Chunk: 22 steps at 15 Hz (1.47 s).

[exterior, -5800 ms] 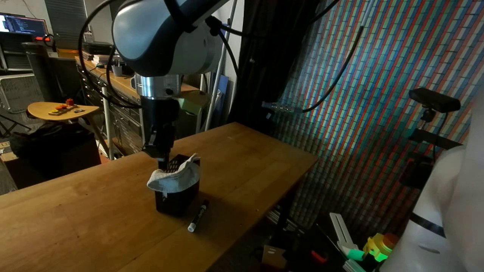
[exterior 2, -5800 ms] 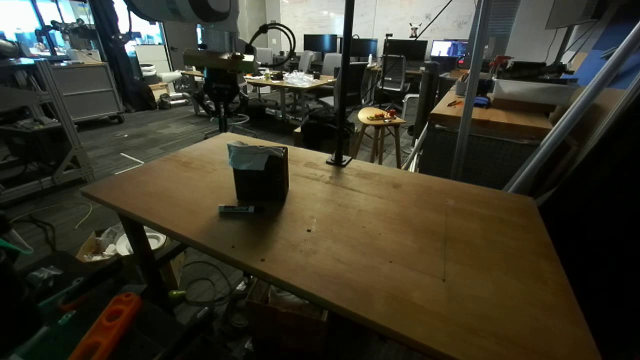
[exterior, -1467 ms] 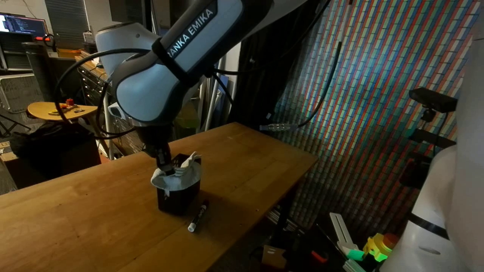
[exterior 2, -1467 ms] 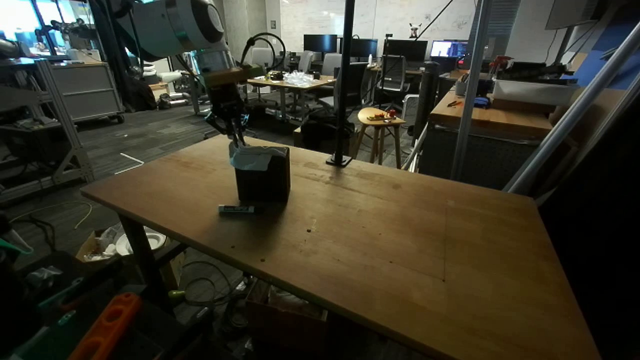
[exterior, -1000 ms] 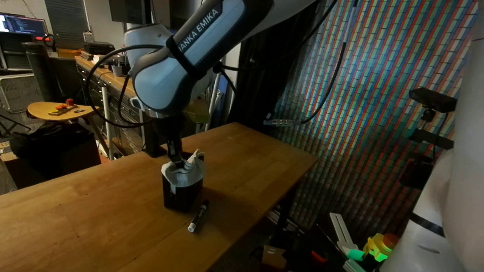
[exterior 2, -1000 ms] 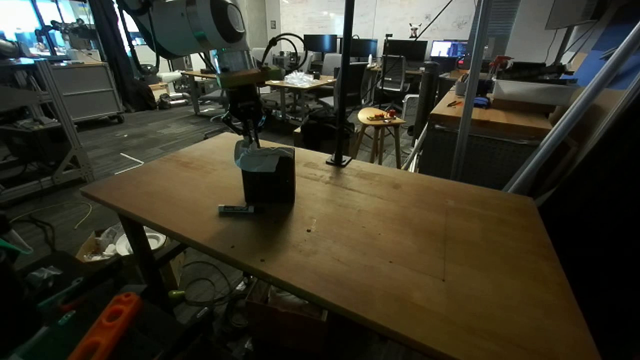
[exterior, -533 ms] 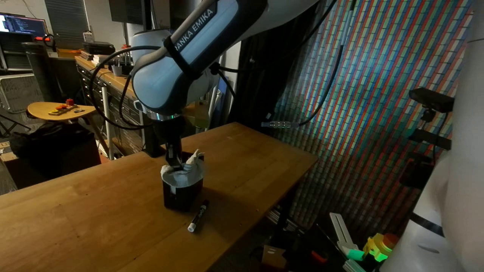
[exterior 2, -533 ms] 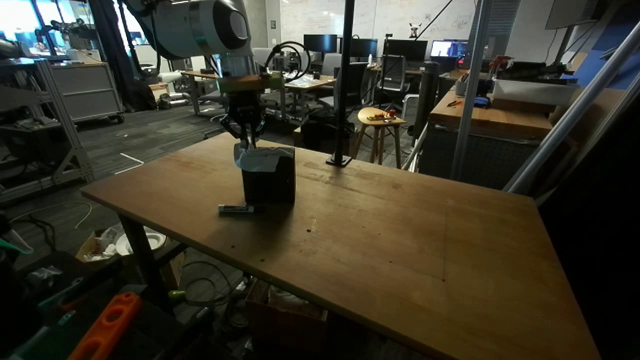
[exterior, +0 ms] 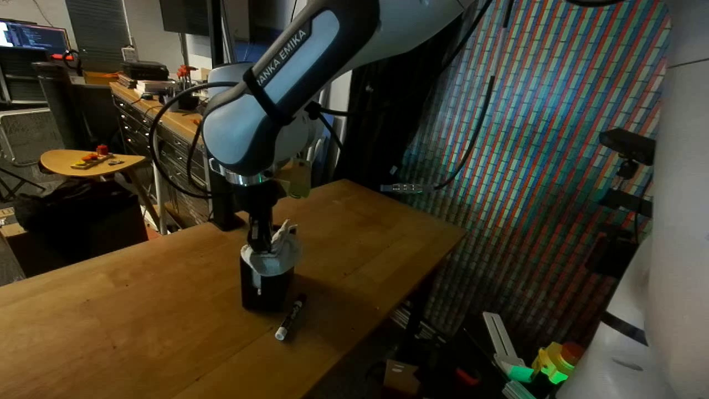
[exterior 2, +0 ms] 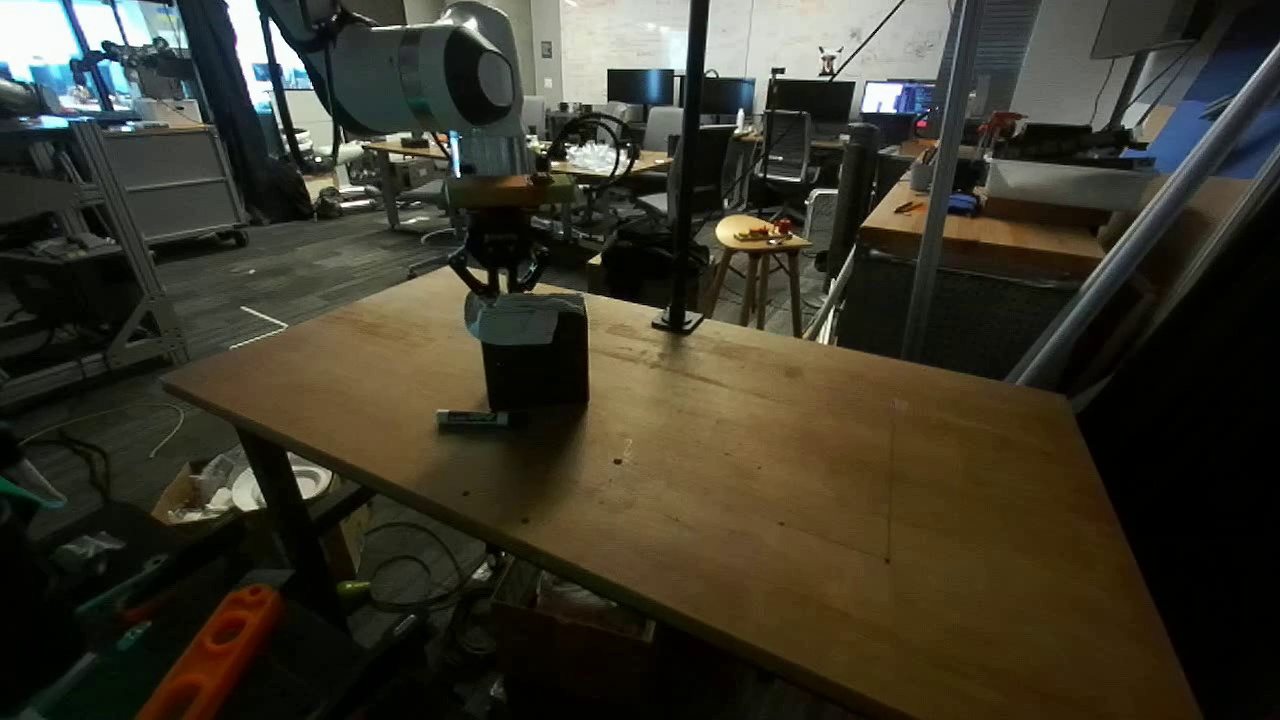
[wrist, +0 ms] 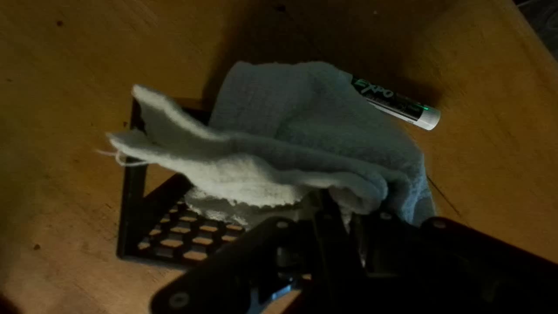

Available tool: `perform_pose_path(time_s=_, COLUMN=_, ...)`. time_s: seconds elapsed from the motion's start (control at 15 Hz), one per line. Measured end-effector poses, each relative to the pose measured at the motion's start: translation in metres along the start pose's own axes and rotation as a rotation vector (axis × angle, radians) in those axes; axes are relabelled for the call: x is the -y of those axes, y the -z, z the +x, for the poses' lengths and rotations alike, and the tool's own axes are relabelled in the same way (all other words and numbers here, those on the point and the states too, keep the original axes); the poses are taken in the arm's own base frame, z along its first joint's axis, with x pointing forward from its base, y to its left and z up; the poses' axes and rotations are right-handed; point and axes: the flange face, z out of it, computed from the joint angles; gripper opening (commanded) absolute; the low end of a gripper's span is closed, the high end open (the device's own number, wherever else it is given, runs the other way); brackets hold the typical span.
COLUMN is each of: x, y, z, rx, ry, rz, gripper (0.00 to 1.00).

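A black open-topped box (exterior: 266,293) with honeycomb holes stands upright on the wooden table. Draped over its rim and bunched inside it is a pale grey-white cloth (wrist: 257,183). My gripper (wrist: 346,208) points down into the box mouth, its fingers nearly together with a strip of cloth between them. A fold of the cloth rolls over the fingertips, so these are partly hidden. In both exterior views the gripper (exterior 2: 505,288) reaches the cloth (exterior 2: 515,322) at the rim. An EXPO marker (wrist: 396,104) lies beside the box, partly covered by the cloth in the wrist view.
A black post (exterior 2: 685,200) rises from a base plate at the table's edge. The table's near edge (exterior: 360,343) runs just past the marker (exterior: 291,318). A camera on a mount (exterior: 634,147) and an orange tool (exterior 2: 215,650) are off the table.
Over the last seconds the box and cloth have shifted slightly across the table with my gripper. The gripper has gone from tilted to nearly upright, deeper into the cloth. The marker has not moved.
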Motion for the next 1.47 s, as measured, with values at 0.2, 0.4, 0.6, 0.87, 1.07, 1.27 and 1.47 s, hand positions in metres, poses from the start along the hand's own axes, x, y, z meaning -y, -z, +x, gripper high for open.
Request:
perform_pose_path(time_s=0.2, x=-0.011, y=-0.003, z=-0.007, rx=-0.018, ry=-0.032, rz=0.033, gripper=0.12)
perform_pose_path(time_s=0.4, x=-0.018, y=-0.008, z=-0.013, rx=-0.035, ry=-0.052, rz=0.067, gripper=0.11)
perform_pose_path(time_s=0.6, x=-0.025, y=-0.008, z=-0.016, rx=-0.063, ry=-0.067, rz=0.1, gripper=0.12)
perform_pose_path(time_s=0.87, x=-0.042, y=-0.001, z=-0.02, rx=-0.103, ry=-0.09, rz=0.13, gripper=0.11)
perform_pose_path(time_s=1.07, x=-0.059, y=0.002, z=-0.02, rx=-0.118, ry=-0.091, rz=0.133, gripper=0.12)
perform_pose_path(time_s=1.27, x=-0.068, y=-0.005, z=-0.016, rx=-0.123, ry=-0.079, rz=0.145, gripper=0.12)
perform_pose_path(time_s=1.47, x=-0.071, y=-0.021, z=-0.012, rx=-0.126, ry=-0.068, rz=0.173, gripper=0.12)
